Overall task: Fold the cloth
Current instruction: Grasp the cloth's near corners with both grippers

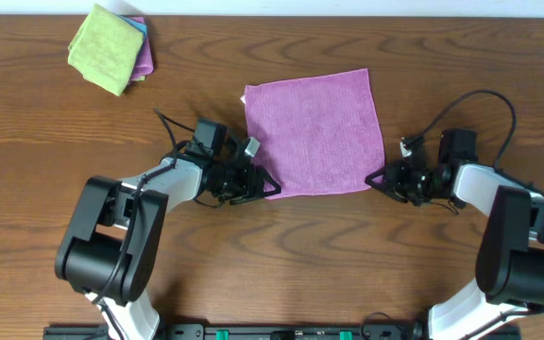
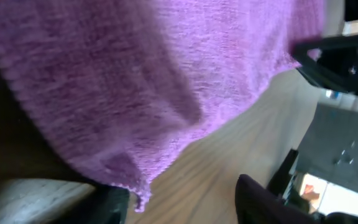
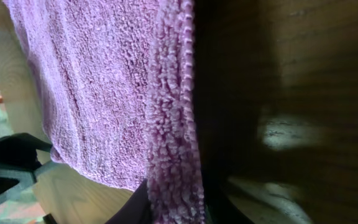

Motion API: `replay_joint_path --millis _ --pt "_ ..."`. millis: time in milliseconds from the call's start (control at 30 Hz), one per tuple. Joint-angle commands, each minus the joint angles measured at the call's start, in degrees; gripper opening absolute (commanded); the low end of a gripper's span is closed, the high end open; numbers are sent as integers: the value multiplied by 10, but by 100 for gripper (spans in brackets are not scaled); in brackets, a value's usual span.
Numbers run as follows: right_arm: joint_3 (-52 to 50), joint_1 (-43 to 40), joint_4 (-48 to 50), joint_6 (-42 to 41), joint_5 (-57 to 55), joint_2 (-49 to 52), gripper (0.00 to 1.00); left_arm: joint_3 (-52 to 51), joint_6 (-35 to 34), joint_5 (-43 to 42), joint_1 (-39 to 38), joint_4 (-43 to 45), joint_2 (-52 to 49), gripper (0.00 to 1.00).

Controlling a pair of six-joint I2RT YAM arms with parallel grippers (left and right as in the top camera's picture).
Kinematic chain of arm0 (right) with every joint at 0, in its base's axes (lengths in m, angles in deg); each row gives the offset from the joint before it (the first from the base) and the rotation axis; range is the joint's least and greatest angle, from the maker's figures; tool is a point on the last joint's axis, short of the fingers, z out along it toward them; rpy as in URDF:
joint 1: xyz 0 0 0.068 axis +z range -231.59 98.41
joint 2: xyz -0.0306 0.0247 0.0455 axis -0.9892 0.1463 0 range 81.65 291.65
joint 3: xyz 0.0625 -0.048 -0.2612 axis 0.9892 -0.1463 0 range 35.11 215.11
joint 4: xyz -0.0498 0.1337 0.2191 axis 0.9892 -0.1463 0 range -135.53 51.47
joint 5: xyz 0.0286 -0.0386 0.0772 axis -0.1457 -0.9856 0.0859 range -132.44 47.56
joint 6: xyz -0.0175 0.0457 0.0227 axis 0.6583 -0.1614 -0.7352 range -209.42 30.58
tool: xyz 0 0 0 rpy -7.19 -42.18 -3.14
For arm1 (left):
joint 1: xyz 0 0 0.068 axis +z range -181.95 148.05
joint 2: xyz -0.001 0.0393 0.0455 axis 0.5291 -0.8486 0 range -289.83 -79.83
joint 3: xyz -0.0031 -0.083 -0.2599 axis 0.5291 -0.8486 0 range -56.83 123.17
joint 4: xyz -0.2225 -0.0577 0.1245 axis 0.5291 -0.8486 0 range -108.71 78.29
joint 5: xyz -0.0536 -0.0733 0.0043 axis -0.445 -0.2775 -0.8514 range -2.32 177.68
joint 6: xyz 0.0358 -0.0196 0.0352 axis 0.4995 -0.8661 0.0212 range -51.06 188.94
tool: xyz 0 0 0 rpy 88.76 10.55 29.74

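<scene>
- Overhead: purple cloth [image 1: 314, 132] flat, unfolded; folded stack [image 1: 111, 47] well off its far-left corner.
- L gripper [image 1: 270, 188] & R gripper [image 1: 373, 178] each still open at a near corner.
- Step: 1st fold starting; next prob. pinch & lift both evenly, carry to far edge.

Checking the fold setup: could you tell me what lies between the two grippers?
The purple cloth; its near edge spans from left gripper to right gripper, seen overhead.
</scene>
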Motion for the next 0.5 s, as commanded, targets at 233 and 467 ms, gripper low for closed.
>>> replay_joint_path --millis 233,467 --pt "8 -14 -24 3 -85 24 32 -4 -21 37 -3 2 -9 26" --pt "32 -16 -57 20 -96 24 27 -4 -24 37 -2 2 -9 6"
